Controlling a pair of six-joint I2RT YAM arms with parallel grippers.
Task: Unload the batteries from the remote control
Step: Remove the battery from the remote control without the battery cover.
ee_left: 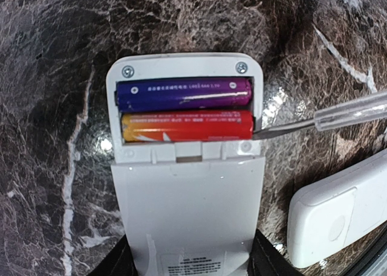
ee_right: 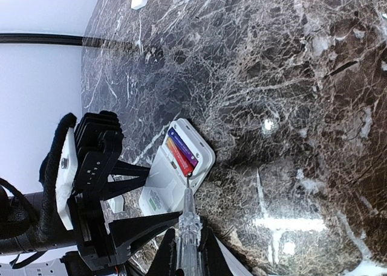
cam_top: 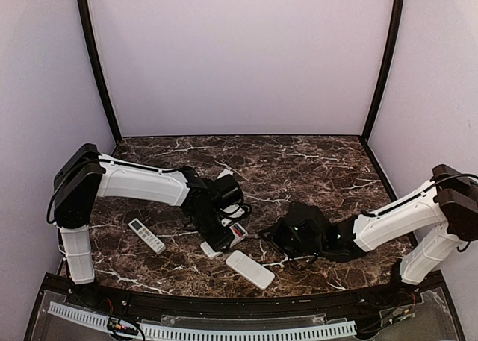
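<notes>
Left claw [ee_left: 192,265] pinches the remote [ee_left: 187,197] steady; right claw [ee_right: 186,259], clamped on a screwdriver [ee_left: 338,117], aims to lever 2 batteries [ee_left: 187,126].

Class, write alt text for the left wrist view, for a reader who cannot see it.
A white remote, its battery bay open, holds a purple battery above an orange-red battery. The tip of a clear-handled screwdriver reaches the orange-red one's right end, over a marble table.

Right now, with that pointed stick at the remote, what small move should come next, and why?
Probably lever the screwdriver gently upward: held in the right tool, its tip sits at the end of the orange-red battery, which lies beside the purple battery in the open remote.
</notes>
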